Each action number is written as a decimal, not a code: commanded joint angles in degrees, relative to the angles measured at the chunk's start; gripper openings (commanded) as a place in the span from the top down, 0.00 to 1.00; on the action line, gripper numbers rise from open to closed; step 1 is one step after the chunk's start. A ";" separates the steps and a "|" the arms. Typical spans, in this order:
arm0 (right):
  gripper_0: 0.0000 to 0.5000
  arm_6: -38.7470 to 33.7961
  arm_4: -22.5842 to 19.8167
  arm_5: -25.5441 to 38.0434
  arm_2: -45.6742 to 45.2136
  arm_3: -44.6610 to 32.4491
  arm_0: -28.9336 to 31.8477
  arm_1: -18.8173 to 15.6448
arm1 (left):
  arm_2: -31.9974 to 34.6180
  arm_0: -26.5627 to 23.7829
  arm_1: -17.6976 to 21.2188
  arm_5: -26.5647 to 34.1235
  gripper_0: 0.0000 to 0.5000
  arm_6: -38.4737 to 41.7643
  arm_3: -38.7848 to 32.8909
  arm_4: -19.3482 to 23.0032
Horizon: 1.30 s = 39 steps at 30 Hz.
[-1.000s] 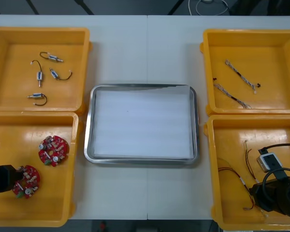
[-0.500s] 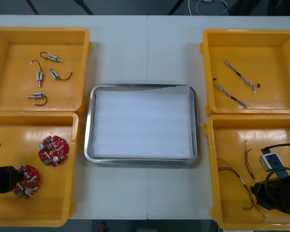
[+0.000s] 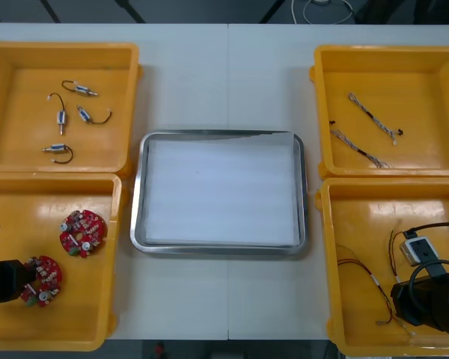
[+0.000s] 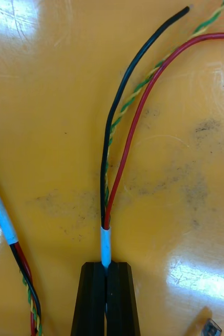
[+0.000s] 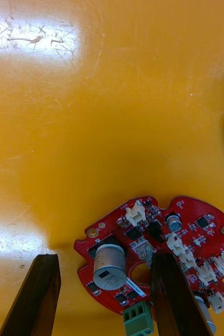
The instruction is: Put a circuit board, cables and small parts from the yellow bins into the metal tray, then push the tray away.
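Observation:
In the near right yellow bin (image 3: 333, 262), my right gripper (image 3: 404, 299) is down on the floor. In the right wrist view the gripper (image 4: 106, 266) is shut on the white sleeve of a red and yellow cable (image 4: 114, 157), whose black, red and twisted strands run away from the fingertips. My left gripper (image 3: 13, 280) is low in the near left bin (image 3: 97, 329). Its open fingers (image 5: 167, 273) straddle part of a round red circuit board (image 5: 143, 247); one finger lies over the board's middle. A second board (image 3: 83, 232) lies just beyond.
The metal tray (image 3: 137, 209), white inside, sits between the bins. The far left bin holds several small metal parts (image 3: 60, 116); the far right bin holds two blue and white cables (image 3: 370, 116). Another red and yellow cable (image 4: 4, 220) lies beside my right fingers.
My right gripper has shut on the cable's white sleeve, and the cable's far strands have shifted a little. The left gripper has crept slightly nearer over the board, still open.

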 commanded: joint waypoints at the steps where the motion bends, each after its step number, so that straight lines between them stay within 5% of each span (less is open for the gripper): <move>1: 1.00 1.98 0.02 0.69 -0.48 1.20 0.75 -1.13 | -1.12 2.00 2.13 -0.76 0.00 -2.31 0.05 -0.51; 4: 1.00 1.98 -0.59 2.45 -2.07 0.84 -0.04 -1.13 | -1.12 2.00 2.05 -0.93 0.02 -2.22 0.05 -0.51; 5: 1.00 1.98 -0.77 3.15 -2.59 0.40 -0.21 -1.13 | -1.12 2.00 2.13 -0.93 0.19 -2.22 -0.03 -0.51; 6: 1.00 1.71 -1.12 5.00 -3.47 -0.56 -0.65 -1.13 | -1.21 2.00 2.13 -1.02 0.66 -2.22 0.05 -0.51; 7: 1.00 1.63 -1.30 7.02 -4.44 -1.71 -1.01 -1.13 | -1.30 2.00 2.05 -1.20 1.00 -2.13 -0.03 -0.51; 14: 1.00 1.45 -3.23 20.73 -9.71 -9.44 -4.96 -1.13 | -1.21 1.91 2.05 -1.64 1.00 -1.87 0.05 -0.25; 26: 1.00 1.36 -16.68 42.26 -19.73 -18.40 -14.72 -2.27 | 0.11 0.51 2.05 0.65 1.00 -1.78 -0.47 0.19; 39: 1.00 -0.13 -26.61 43.46 -18.85 -21.30 -22.36 -10.01 | 8.81 -6.17 2.05 18.66 1.00 0.15 -5.31 2.92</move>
